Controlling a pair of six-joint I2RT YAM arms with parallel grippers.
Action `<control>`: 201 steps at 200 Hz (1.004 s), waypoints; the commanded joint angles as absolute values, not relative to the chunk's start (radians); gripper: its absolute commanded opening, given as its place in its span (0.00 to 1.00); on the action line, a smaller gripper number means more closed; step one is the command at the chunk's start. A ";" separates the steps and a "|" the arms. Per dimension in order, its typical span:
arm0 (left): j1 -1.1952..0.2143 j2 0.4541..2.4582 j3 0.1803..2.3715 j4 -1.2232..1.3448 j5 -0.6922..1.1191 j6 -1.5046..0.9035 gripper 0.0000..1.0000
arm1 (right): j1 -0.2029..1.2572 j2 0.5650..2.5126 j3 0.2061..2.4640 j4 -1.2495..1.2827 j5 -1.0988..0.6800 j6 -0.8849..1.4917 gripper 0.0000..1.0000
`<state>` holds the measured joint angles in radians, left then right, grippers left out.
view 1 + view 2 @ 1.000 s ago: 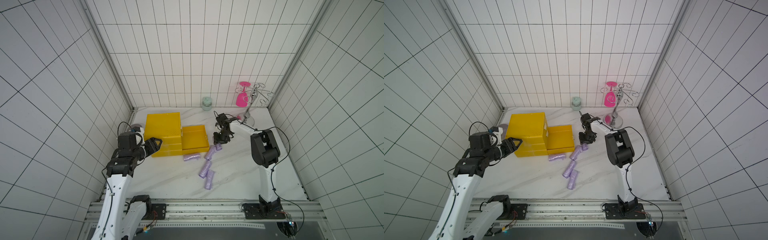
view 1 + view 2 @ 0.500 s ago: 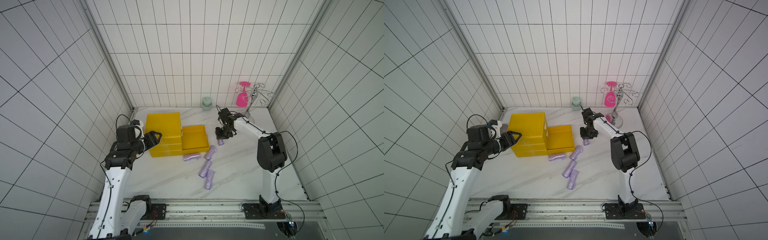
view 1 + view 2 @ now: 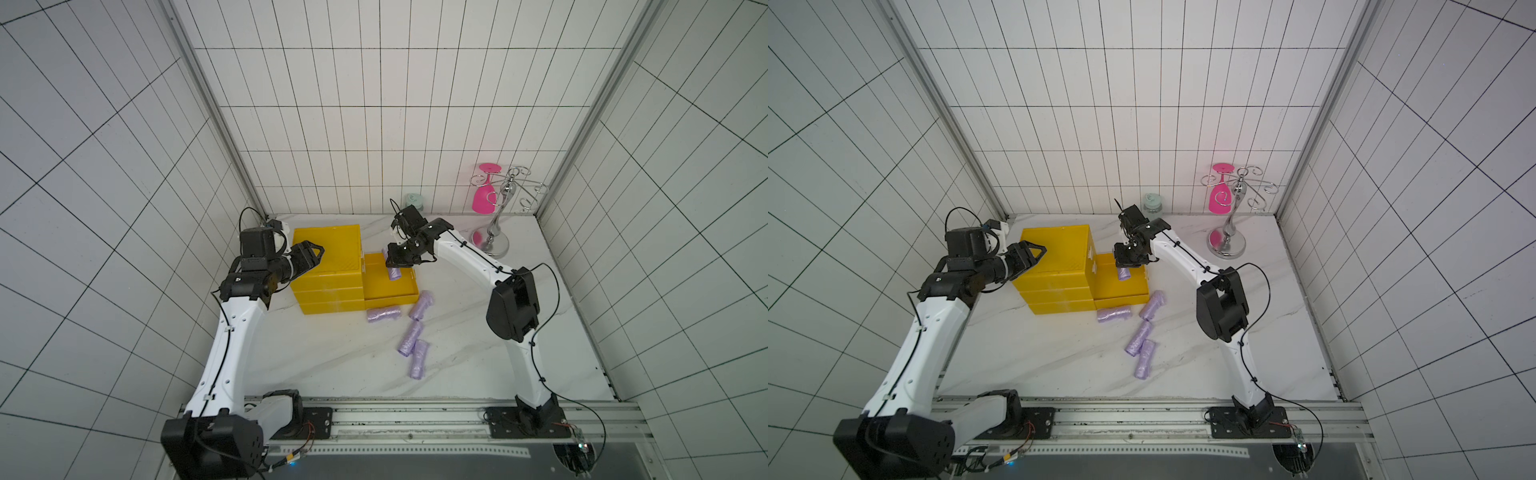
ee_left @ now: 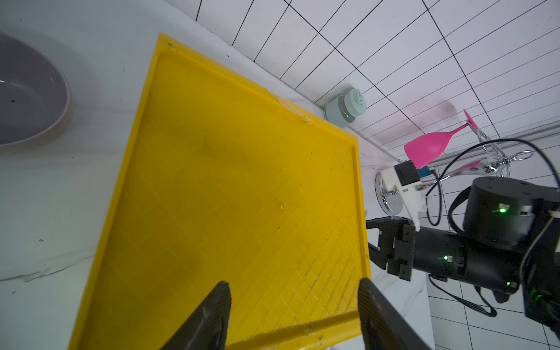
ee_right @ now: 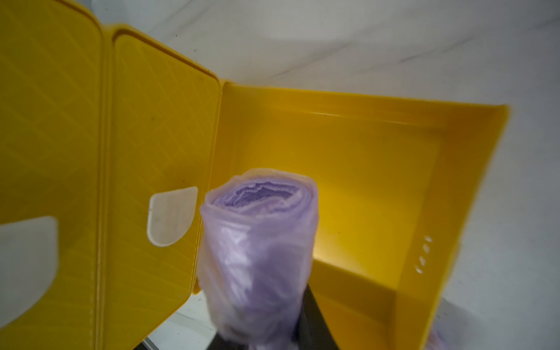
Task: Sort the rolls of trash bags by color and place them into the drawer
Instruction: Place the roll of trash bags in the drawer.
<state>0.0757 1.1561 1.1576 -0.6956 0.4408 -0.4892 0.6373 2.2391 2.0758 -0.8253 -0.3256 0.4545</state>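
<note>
left gripper: hung over the top of the yellow cabinet, jaws spread, nothing between them.
lilac bowl: sat on the table beside the cabinet, seen only in the left wrist view.
yellow cabinet: stood near the back wall.
open drawer: stuck out of the cabinet toward the right arm.
right gripper: hung above the open drawer, jaws pinching the held roll.
held roll: lilac, pointed down into the drawer, close to the cabinet.
loose rolls: four lilac ones lay on the table by the drawer's front.
green jar: stood by the back wall.
pink glass: hung upside down on the metal rack.
</note>
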 commanded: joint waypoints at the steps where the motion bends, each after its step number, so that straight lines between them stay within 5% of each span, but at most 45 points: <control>1: 0.088 1.170 1.160 -0.632 0.406 -0.483 0.66 | 0.648 2.328 2.130 -0.804 -0.397 0.541 0.16; 32: 0.104 1.184 1.116 -0.613 0.415 -0.487 0.65 | 0.660 2.389 2.142 -0.762 -0.440 0.585 0.19; 60: 0.117 1.175 1.089 -0.601 0.427 -0.492 0.65 | 0.664 2.392 2.127 -0.738 -0.456 0.592 0.37; 88: 0.123 1.172 1.074 -0.601 0.430 -0.490 0.65 | 0.665 2.359 2.115 -0.737 -0.449 0.584 0.44; 201: 0.133 1.164 1.060 -0.604 0.447 -0.483 0.65 | 0.615 1.943 1.750 -0.648 -0.339 0.538 0.44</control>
<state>0.1230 1.1709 1.0821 -0.5774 0.4469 -0.4919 0.6411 2.0361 1.8923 -0.6930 -0.3691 0.5503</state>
